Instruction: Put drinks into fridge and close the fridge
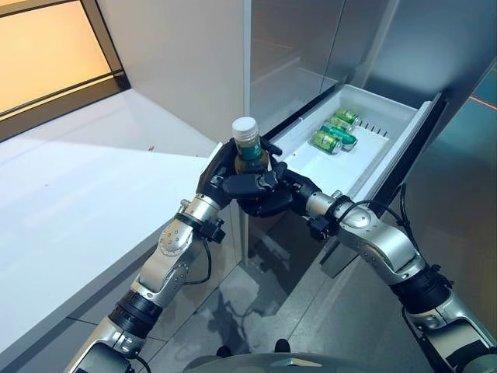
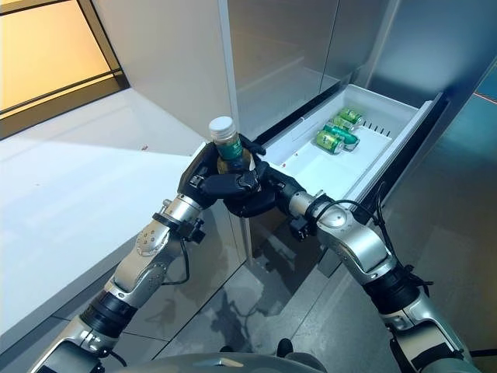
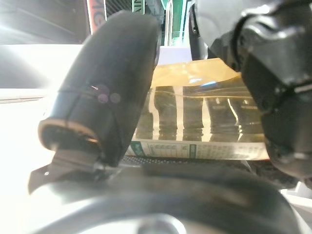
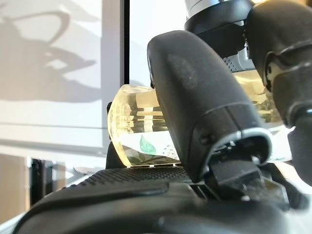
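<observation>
Open drawer (image 1: 392,151) holds green cans (image 1: 335,132); both hands grip bottle (image 1: 248,144).

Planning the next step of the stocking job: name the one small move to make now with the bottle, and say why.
Probably carry the bottle toward the open fridge drawer. Both the left hand and the right hand are curled round it, upright with its white cap up, short of the drawer. The green cans lie at the far end, and the near part is bare.
</observation>
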`<state>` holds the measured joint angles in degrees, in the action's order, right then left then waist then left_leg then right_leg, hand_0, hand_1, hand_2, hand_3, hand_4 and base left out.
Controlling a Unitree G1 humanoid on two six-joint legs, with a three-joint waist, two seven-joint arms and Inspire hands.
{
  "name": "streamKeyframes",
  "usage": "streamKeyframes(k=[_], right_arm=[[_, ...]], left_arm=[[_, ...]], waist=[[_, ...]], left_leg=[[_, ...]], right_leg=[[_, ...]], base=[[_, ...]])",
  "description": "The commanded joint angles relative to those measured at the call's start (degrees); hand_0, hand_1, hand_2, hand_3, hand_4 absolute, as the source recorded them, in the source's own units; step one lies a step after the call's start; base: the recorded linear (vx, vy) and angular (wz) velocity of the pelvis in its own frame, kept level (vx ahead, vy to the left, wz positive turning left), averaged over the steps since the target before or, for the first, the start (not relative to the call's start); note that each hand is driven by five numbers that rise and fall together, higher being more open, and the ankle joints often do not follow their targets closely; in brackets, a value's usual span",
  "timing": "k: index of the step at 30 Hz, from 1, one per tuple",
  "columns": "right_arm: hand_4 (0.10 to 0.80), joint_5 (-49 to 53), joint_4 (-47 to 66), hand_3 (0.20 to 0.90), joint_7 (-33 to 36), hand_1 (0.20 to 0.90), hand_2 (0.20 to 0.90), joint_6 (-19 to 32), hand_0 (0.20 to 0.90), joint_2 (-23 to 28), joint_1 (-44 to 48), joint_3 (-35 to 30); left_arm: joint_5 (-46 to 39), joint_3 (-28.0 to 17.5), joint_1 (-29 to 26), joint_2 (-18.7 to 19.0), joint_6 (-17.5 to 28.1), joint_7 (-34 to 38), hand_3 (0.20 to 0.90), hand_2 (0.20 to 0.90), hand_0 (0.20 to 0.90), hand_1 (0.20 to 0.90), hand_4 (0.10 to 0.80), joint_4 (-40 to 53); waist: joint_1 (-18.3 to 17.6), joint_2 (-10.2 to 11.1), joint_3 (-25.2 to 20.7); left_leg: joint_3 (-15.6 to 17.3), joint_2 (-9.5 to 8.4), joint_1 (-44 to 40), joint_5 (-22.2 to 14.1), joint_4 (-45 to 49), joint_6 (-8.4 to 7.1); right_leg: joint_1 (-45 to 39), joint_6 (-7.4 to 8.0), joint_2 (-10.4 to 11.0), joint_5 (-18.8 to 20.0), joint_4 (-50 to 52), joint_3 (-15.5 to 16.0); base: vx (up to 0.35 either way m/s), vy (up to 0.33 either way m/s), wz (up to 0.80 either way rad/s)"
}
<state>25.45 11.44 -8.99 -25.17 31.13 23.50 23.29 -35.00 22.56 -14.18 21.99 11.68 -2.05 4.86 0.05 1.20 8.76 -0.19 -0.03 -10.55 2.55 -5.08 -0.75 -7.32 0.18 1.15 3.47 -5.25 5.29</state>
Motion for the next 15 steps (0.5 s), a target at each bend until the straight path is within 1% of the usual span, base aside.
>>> streamKeyframes(k=[1,2,5,8,9,10,11,15], right_arm=[[0.100,-5.38,0.45,0.200,11.09,0.300,0.300,12.11,0.300,-3.45,16.29,-8.79],[0.100,-7.66,0.08,0.200,13.31,0.300,0.300,12.91,0.300,-2.39,17.52,-10.10],[0.100,-9.49,-0.53,0.200,16.46,0.300,0.300,13.95,0.300,-0.86,18.81,-11.43],[0.100,-13.03,-2.76,0.200,22.68,0.300,0.300,16.88,0.300,3.70,20.00,-15.42],[0.100,-13.38,-3.38,0.200,23.47,0.300,0.300,17.27,0.300,4.62,20.26,-15.99],[0.100,-14.02,-4.66,0.200,25.31,0.300,0.300,18.05,0.300,6.12,20.67,-16.75],[0.100,-13.87,-6.05,0.200,26.70,0.300,0.300,18.57,0.300,7.44,21.02,-17.43],[0.100,-13.19,-9.93,0.200,30.46,0.300,0.300,19.73,0.300,10.43,22.02,-18.36]], left_arm=[[-4.52,1.74,-9.01,-4.32,9.73,-0.15,0.900,0.900,0.900,0.900,0.800,3.02],[-6.66,0.92,-8.15,-4.57,9.61,-0.43,0.900,0.900,0.900,0.900,0.800,3.41],[-8.72,0.17,-7.17,-4.39,9.55,-0.66,0.900,0.900,0.900,0.900,0.800,4.48],[-11.66,-1.83,-4.33,-3.41,8.90,-2.66,0.900,0.900,0.900,0.900,0.800,7.61],[-12.05,-2.15,-4.00,-3.17,8.60,-3.14,0.900,0.900,0.900,0.900,0.800,8.03],[-13.49,-2.48,-3.44,-2.73,7.62,-4.30,0.900,0.900,0.900,0.900,0.800,8.60],[-15.86,-2.85,-2.90,-2.35,5.68,-6.19,0.900,0.900,0.900,0.900,0.800,9.17],[-19.08,-3.13,-1.73,-1.77,2.04,-9.87,0.900,0.900,0.900,0.900,0.800,10.40]], waist=[[0.48,1.80,-5.39],[0.76,1.90,-5.32],[1.14,1.96,-5.24],[1.95,2.16,-5.03],[2.09,2.19,-5.01],[2.32,2.19,-4.96],[2.56,2.18,-4.99],[3.28,2.03,-5.02]], left_leg=[[-0.65,-1.87,1.30,-3.52,0.08,1.76],[-0.78,-1.86,1.19,-3.54,0.08,1.69],[-1.06,-1.90,1.19,-3.49,0.08,1.65],[-1.85,-2.10,1.34,-3.53,0.35,1.69],[-1.99,-2.12,1.33,-3.55,0.38,1.69],[-2.19,-2.17,1.33,-3.56,0.45,1.70],[-2.43,-2.22,1.37,-3.53,0.50,1.69],[-3.20,-2.36,1.38,-3.48,0.62,1.63]], right_leg=[[-1.88,1.39,-0.59,-2.57,0.94,-1.89],[-1.95,1.32,-0.56,-2.63,1.00,-1.64],[-1.99,1.21,-0.57,-2.70,1.06,-1.44],[-2.05,0.98,-0.71,-2.81,1.10,-1.03],[-2.08,0.96,-0.74,-2.83,1.12,-0.94],[-2.19,0.94,-0.76,-2.88,1.09,-0.75],[-2.28,0.92,-0.78,-2.91,1.07,-0.56],[-2.49,0.87,-0.70,-3.06,1.15,0.11]], base=[[0.000,0.000,0.00],[0.000,0.000,0.00],[0.007,-0.006,0.01],[0.023,-0.021,0.05],[0.022,-0.018,0.13],[0.024,-0.013,0.16],[0.026,-0.011,0.15],[0.034,-0.009,0.11]])
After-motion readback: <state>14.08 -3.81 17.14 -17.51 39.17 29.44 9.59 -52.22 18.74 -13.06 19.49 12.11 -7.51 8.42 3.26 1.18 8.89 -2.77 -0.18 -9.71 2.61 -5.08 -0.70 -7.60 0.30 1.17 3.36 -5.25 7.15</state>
